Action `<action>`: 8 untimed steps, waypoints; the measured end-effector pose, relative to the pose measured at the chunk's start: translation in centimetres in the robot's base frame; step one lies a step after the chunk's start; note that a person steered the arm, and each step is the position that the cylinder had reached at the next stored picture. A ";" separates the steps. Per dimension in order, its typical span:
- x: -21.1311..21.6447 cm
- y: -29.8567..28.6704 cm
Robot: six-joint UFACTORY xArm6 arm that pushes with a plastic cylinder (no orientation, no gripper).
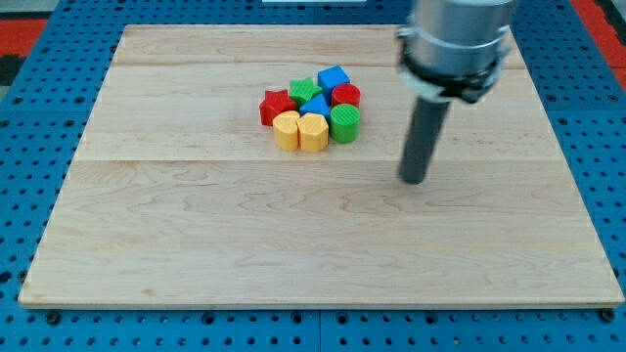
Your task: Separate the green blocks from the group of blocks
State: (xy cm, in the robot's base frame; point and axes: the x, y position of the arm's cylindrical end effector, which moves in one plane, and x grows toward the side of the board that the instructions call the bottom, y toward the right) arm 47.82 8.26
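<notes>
On a wooden board (196, 225), the green cylinder (345, 122) and green star (303, 91) are sitting packed among red, blue and yellow blocks. My tip (415, 180) is being held well apart to the view's right, touching nothing. The separating is judged not yet begun; a push against a green block is being called for.

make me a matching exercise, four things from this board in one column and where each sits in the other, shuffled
Things:
1. blue cube
2. red star block
3. green cylinder
4. my tip

Places:
a. view's left edge of the cluster
b. alone on bare wood, view's right of the cluster
c. view's top of the cluster
d. view's lower right corner of the cluster

Pairs: 1-c, 2-a, 3-d, 4-b
</notes>
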 end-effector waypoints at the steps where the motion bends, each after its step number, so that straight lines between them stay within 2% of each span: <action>1: 0.1 -2.4; 4: 0.0 -2.6; 6: -6.5 -2.0; 7: -8.2 -4.8; 8: -12.3 -7.7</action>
State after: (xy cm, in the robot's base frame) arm 35.50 0.57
